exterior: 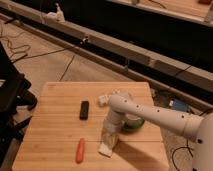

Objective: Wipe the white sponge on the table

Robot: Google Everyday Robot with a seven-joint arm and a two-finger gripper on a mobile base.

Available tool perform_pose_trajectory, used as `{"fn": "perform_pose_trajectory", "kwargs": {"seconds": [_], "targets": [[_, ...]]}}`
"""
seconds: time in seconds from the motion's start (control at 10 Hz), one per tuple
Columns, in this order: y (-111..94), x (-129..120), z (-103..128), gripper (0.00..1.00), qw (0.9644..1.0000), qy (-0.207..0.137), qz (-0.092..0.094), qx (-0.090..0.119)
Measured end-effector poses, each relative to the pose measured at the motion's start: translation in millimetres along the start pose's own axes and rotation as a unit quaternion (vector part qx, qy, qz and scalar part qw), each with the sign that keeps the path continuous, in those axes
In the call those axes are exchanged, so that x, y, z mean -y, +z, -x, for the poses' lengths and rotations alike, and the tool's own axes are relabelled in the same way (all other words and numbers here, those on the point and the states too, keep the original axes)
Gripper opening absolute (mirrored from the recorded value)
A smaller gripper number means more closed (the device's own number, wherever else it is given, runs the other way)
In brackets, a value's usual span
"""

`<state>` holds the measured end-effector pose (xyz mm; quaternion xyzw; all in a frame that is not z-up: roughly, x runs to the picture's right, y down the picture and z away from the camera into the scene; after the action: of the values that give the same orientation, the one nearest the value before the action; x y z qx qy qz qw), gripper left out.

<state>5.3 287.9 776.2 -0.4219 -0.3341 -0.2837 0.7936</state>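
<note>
We see the tool (110,136) pointing down at lower centre of frame, fingers pressed together and pinching the white sponge (106,148). The sponge's lower edge rests on the counter (55,125). An orange carrot (80,150) lies just left of it, not touching.

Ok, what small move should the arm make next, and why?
Probably slide the white sponge sideways along the table, away from the carrot: the pincer points down, shut on the sponge, which sits against the wood near the front edge.
</note>
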Motion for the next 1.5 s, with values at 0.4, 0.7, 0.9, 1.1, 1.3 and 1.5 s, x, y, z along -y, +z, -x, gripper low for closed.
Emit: {"fn": "perform_pose_trajectory", "kwargs": {"seconds": [0.4, 0.7, 0.9, 1.1, 1.3, 1.5], "targets": [[0.6, -22.7, 23.1, 0.00, 0.9997, 0.008, 0.022, -0.006], [6.2, -58.4, 22.0, 0.00, 0.9976, 0.058, 0.038, -0.002], [-6.6, -80.1, 4.3, 0.00, 0.9942, 0.102, 0.030, -0.011], [-22.8, -80.5, -10.0, 0.00, 0.9926, 0.116, 0.019, -0.027], [-33.2, -70.3, -17.3, 0.00, 0.9930, 0.110, 0.011, -0.039], [-38.6, -50.2, -20.9, 0.00, 0.9949, 0.090, 0.004, -0.047]]}}
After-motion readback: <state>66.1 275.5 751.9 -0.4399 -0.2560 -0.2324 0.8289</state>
